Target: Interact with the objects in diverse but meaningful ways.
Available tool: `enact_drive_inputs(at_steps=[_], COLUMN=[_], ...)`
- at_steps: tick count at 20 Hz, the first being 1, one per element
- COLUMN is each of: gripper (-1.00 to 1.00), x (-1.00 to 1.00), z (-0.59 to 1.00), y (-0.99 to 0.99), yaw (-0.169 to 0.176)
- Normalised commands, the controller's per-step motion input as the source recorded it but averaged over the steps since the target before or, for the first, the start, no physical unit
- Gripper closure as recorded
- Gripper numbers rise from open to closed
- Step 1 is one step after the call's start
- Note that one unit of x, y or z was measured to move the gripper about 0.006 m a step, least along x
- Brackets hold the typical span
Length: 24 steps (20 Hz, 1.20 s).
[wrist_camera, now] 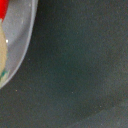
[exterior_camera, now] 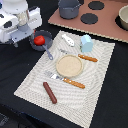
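Note:
A red tomato (exterior_camera: 39,40) sits in the grey long-handled saucepan (exterior_camera: 46,36) at the placemat's far left corner. It also shows as a red patch in the wrist view (wrist_camera: 2,7), beside the pan's grey rim (wrist_camera: 25,40). My gripper (exterior_camera: 16,42) hangs just to the exterior view's left of the pan, over dark cloth; its fingers are not clear enough to read. A small white bottle-like piece (exterior_camera: 68,40) and a pale blue-white cup (exterior_camera: 86,42) stand on the mat's far side. A brown sausage (exterior_camera: 49,92) lies at the near left.
A round tan plate (exterior_camera: 68,65) sits mid-mat between an orange-handled knife (exterior_camera: 87,58) and fork (exterior_camera: 67,80). A toy stove (exterior_camera: 107,27) with black burners lies behind, bearing a grey pot (exterior_camera: 70,7) and a bowl (exterior_camera: 123,17). Dark cloth (wrist_camera: 80,75) surrounds the placemat (exterior_camera: 95,95).

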Motion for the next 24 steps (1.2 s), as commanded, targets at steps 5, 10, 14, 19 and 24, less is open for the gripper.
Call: enact_drive_inputs(at_steps=[5, 10, 14, 19, 24], gripper=[-1.00, -1.00, -1.00, -1.00, 1.00], x=[-0.29, -0.16, -0.09, 0.20, 0.22], z=[-0.25, -0.24, -0.13, 0.10, 0.10], y=[0.01, 0.00, 0.00, 0.01, 0.00], yaw=[-0.001, -0.009, -0.019, -0.076, -0.061])
